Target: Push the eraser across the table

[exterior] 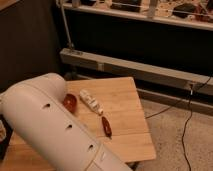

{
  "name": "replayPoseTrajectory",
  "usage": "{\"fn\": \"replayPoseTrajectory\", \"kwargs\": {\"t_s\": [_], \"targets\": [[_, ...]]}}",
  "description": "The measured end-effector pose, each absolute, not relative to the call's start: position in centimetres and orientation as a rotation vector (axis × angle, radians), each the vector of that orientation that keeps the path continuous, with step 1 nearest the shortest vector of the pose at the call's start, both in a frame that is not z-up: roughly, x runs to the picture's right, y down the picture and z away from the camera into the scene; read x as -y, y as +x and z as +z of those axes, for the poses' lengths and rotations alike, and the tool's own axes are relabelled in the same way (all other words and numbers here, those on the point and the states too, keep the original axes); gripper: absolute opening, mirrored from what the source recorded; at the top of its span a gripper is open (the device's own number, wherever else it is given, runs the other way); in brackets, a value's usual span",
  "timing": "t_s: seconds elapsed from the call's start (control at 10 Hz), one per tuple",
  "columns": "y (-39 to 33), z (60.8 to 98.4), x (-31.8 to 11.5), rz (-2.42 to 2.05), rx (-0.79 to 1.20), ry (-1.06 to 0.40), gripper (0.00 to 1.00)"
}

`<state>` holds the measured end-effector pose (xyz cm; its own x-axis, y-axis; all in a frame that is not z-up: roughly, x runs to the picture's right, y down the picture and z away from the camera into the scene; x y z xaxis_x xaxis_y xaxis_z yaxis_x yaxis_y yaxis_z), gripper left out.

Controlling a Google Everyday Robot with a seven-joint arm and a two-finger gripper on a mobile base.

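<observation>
A chunky, lumpy whitish object lies slantwise near the middle of the light-wood table (pixel 125 95); it looks like the eraser. A red bowl (pixel 70 102) sits just left of it, half hidden by my arm. My gripper is out of view. Only a big white arm link (pixel 55 125) shows, covering the table's left and front part.
A small dark-red elongated object (pixel 106 127) lies toward the front, right of the arm. Behind the table runs a grey rail (pixel 135 70) under a dark shelf unit. A black cable (pixel 187 120) trails on the speckled floor to the right.
</observation>
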<state>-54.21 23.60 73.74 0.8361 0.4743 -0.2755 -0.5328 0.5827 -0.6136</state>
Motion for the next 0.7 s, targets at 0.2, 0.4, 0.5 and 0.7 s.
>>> {"fn": "replayPoseTrajectory", "kwargs": {"t_s": [0.2,0.4,0.5,0.7], "targets": [[-52.9,75.1,-23.6,0.612,-0.105,-0.770,0.00],[-51.9,76.2,-23.7,0.625,-0.108,-0.820,0.00],[-51.7,76.5,-23.7,0.620,-0.104,-0.841,0.00],[-52.0,76.6,-24.3,0.581,-0.088,-0.868,0.00]]}}
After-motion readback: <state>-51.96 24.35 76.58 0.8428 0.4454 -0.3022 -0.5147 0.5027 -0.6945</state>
